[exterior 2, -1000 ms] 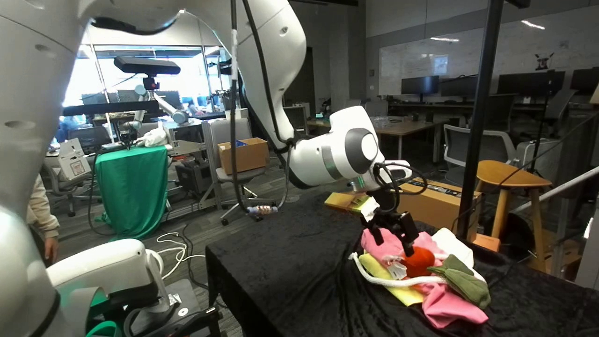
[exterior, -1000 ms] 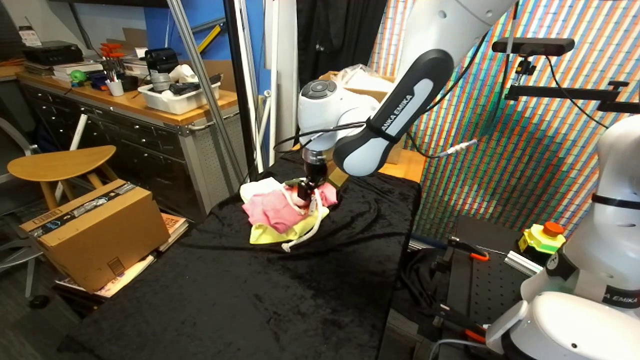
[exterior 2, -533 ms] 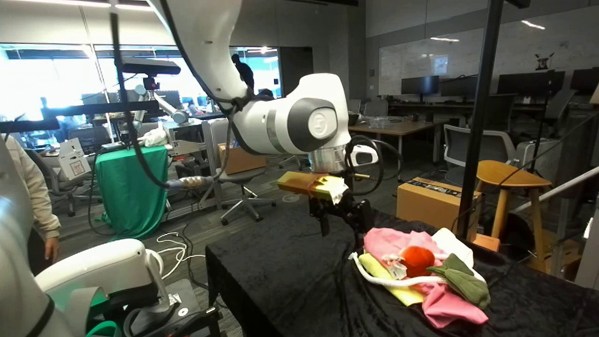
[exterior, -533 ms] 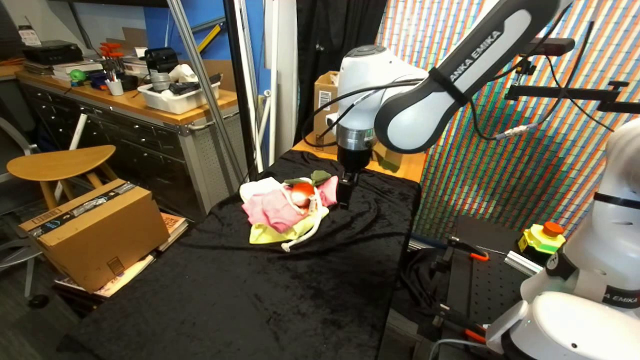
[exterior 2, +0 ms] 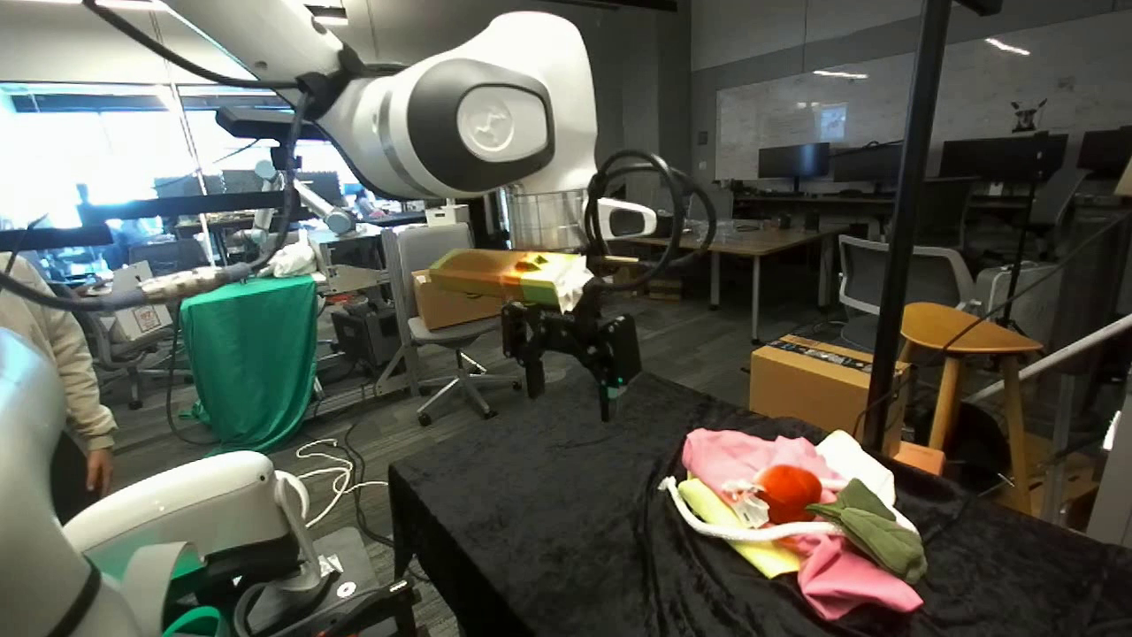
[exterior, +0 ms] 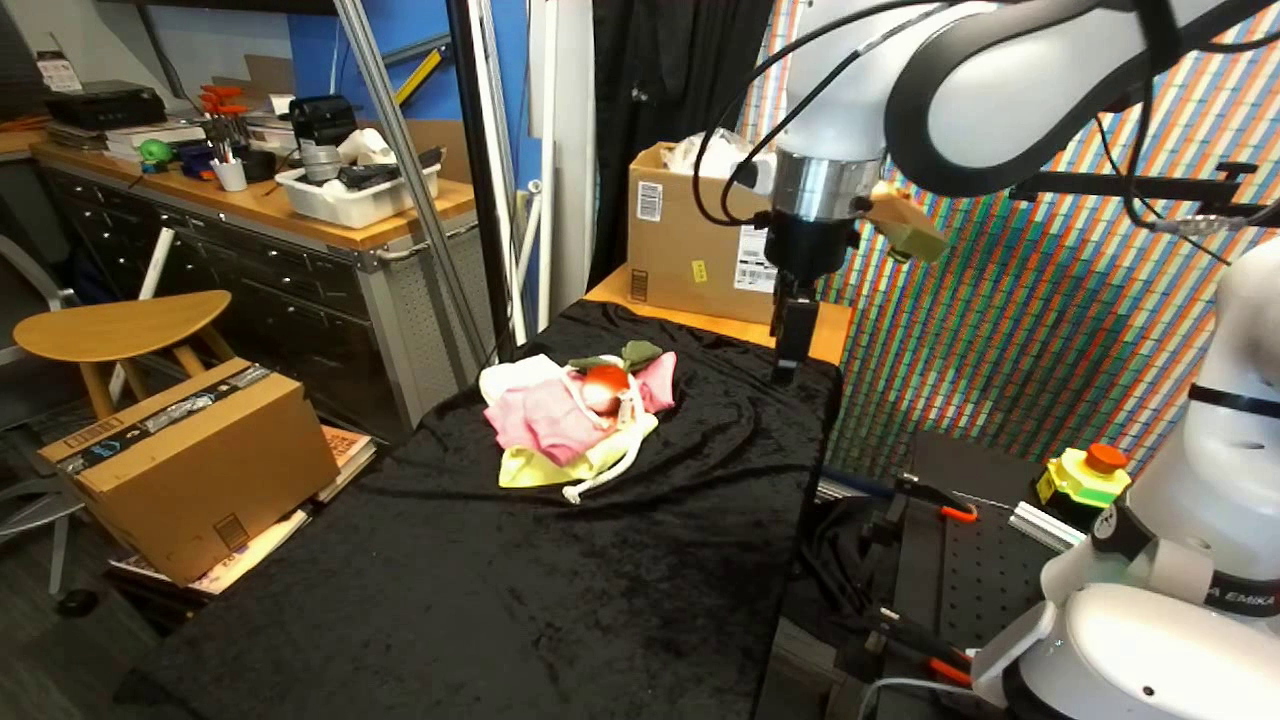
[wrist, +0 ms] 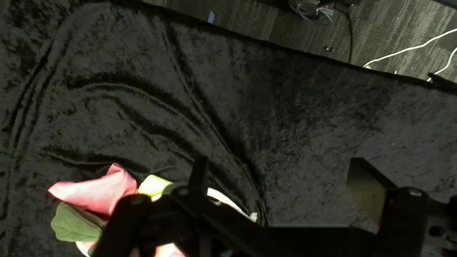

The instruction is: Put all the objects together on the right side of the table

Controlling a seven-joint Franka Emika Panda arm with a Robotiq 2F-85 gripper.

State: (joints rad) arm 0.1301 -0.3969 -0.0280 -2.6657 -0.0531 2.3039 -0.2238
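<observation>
With the gripper [exterior 2: 573, 401] spread and empty above the table [exterior 2: 548, 495], gathering into one pile of objects [exterior 2: 791, 497] appears complete; next, retract upward.

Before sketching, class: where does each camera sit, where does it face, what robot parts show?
An exterior view: raised, looking across the table toward a desk; arm from upper left, tool central.
An exterior view: raised, looking down along the table toward a cardboard box; arm and tool, upper right.
Wrist view: over the table, facing down; tool's fingers show.
Both exterior views share the pink cloth and stool.
</observation>
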